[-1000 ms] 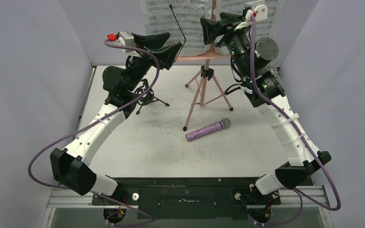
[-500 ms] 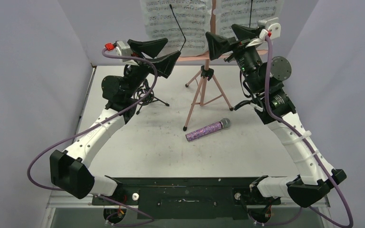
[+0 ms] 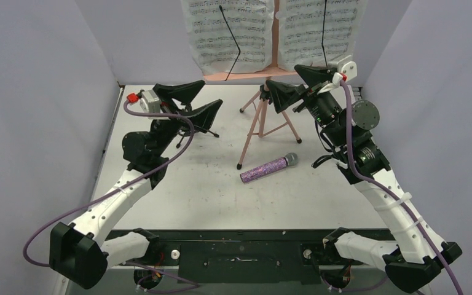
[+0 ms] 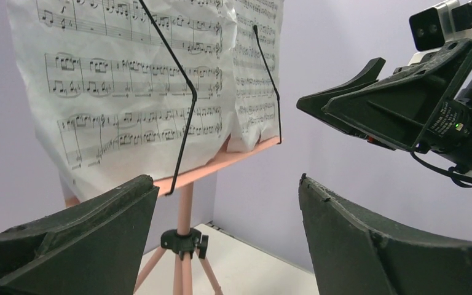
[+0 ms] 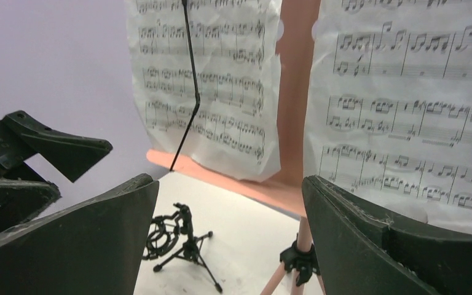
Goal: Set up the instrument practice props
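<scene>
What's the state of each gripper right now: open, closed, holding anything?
Left gripper: open, holding nothing.
Right gripper: open, holding nothing.

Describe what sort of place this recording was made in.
Probably a lab robot cell, not a music room: plain walls box in a white table, and the pink music stand and microphone sit between two bolted-down arms.
</scene>
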`<state>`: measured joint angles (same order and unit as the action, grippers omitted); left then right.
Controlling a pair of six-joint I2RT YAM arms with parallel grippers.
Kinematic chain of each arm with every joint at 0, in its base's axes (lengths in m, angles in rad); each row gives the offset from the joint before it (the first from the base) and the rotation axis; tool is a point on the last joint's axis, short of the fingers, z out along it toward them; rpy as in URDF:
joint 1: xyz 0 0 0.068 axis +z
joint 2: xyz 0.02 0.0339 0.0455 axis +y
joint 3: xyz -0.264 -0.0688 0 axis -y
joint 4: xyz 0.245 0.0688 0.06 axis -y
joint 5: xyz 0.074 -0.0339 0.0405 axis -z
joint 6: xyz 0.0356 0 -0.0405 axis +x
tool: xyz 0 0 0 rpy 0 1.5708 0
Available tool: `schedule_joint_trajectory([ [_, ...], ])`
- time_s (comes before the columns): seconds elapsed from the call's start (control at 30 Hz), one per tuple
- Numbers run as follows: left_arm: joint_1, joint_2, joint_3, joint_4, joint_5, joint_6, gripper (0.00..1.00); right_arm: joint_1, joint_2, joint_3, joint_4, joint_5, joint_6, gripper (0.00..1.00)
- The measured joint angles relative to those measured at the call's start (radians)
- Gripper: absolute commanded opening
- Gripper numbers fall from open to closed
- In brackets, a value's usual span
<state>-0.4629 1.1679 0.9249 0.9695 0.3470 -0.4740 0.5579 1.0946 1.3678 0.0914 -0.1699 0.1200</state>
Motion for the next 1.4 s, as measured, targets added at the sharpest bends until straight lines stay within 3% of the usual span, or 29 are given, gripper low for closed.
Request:
schedule_joint_trajectory([
  [0.33, 0.001, -0.216, -0.211, -0.084, -0.056, 0.069, 0.85, 0.000, -0.093, -0.119, -0.122, -0.019, -0.011, 0.90],
  [0.7, 0.003, -0.280, -0.346, -0.319, -0.190, 0.134, 0.87, 0.000, -0.134, -0.251, -0.226, -0.021, 0.008, 0.90],
  [0.93, 0.010, -0.283, -0.346, -0.486, -0.237, 0.189, 0.91, 0.000, -0.177, -0.335, -0.265, -0.006, 0.045, 0.90],
  [0.97, 0.011, -0.282, -0.342, -0.521, -0.241, 0.198, 0.98, 0.000, -0.181, -0.340, -0.270, -0.002, 0.050, 0.90],
  [1.4, 0.040, -0.217, -0.185, -0.793, -0.338, 0.301, 0.96, 0.000, -0.182, -0.352, -0.295, 0.031, 0.084, 0.90],
])
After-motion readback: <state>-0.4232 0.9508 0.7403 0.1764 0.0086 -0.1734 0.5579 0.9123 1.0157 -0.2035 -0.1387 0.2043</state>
